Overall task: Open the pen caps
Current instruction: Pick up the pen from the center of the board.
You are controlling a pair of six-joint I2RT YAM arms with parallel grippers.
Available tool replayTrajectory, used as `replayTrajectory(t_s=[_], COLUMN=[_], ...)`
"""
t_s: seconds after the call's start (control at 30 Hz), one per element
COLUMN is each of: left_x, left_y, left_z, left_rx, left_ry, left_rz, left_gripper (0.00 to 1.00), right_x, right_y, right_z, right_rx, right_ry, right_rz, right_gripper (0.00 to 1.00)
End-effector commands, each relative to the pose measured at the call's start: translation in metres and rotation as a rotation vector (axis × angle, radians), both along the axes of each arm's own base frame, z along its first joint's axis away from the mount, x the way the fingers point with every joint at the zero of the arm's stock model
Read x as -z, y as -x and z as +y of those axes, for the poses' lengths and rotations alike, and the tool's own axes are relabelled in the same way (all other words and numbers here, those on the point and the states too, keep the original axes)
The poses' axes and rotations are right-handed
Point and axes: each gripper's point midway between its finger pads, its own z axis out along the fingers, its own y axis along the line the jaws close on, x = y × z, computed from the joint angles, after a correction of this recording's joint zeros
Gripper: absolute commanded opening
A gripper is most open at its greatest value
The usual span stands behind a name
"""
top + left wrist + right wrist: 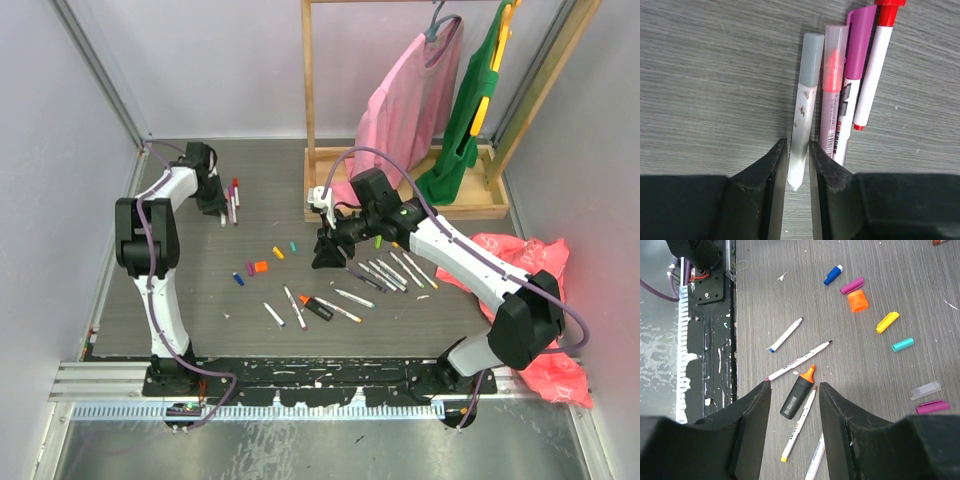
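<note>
At the far left of the counter [200, 300], four capped pens [232, 202] lie side by side. Their long axes run near to far, with the caps at the far end. The left arm [172, 188] has its jaws set down at their near ends. In the left wrist view the jaws stand narrow, one on each side of the tail of the leftmost pen. This is a frosted grey pen [802, 110], and its grey cap [812, 57] points straight away from the jaws. The fingers [775, 165] sit so close to the barrel that I cannot tell whether they pinch it or only flank it. Beside it lie a pink-capped pen [832, 90], a purple-capped pen [860, 45] and a red-capped pen [872, 80], all pointing the same way.

The right arm [450, 245] reaches over the middle of the counter. Its jaws are moderately open with nothing between them, hanging clear above an orange-and-black marker [797, 392]. That marker is uncapped and lies on a slant. Thin white pens [799, 361] lie near it at other slants.

Loose caps lie in a ragged line beyond: a blue cap [833, 275], a purple cap [852, 285], an orange cap [858, 301], a yellow cap [887, 322] and a teal cap [903, 344]. A clear cap [926, 390] and a second purple cap [932, 407] lie close by the right finger.

Under the right arm, a row of pens [390, 272] lies side by side, all slanted alike.
</note>
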Motion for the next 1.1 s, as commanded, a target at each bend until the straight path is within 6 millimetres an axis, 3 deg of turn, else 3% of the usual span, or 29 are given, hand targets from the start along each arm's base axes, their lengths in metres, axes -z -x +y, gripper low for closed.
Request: replayTrajectory(t_s=[0.0,0.67,0.77,0.97,1.07], left_x=[-0.009,0.020,0.020,0.008,-0.005], left_y=[-0.010,0.003,0.004,0.008,0.008], left_z=[0.009,0.011,0.011,0.017,0.022], left_rx=[-0.007,0.014,0.014,-0.007,-0.029], left_ry=[-0.031,-0.050,-0.052,-0.081,-0.100], left_rz=[-0.022,0.081,0.077,0.031,-0.020], left_gripper=[0.25,0.27,0.22,0.00,0.00], right_x=[-0.011,-0.014,-0.015,-0.017,-0.018], right_y=[0.000,0.000,0.001,0.002,0.003], right_z=[0.003,0.002,0.002,0.001,0.001], right_rx=[-0.025,-0.026,-0.029,-0.032,-0.035], right_ry=[-0.035,-0.045,-0.049,-0.058,-0.063], right_rz=[-0.024,-0.022,-0.021,-0.015,-0.008], right_gripper=[0.49,0.49,0.49,0.49,0.49])
